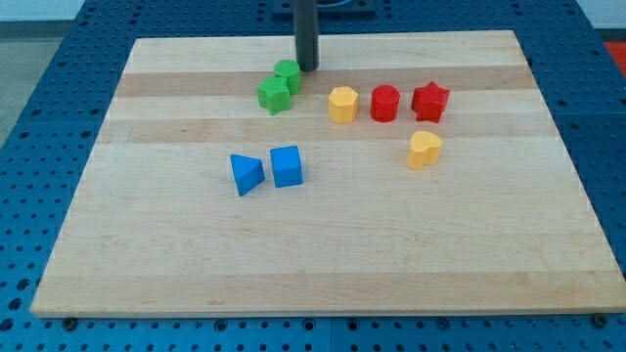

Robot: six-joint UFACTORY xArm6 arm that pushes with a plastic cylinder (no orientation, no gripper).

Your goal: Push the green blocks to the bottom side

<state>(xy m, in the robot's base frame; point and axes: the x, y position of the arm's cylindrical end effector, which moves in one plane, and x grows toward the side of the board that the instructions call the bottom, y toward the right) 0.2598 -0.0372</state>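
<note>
Two green blocks sit together near the view's top, left of centre: a green star and a rounder green block touching it at its upper right. My tip stands just to the right of the rounder green block, very close to it or touching it; the dark rod rises from there out of the view's top. Both green blocks lie in the upper part of the wooden board.
A yellow hexagon, a red round block and a red star form a row right of the green blocks. A yellow heart-like block lies below them. A blue triangle and blue cube sit left of centre.
</note>
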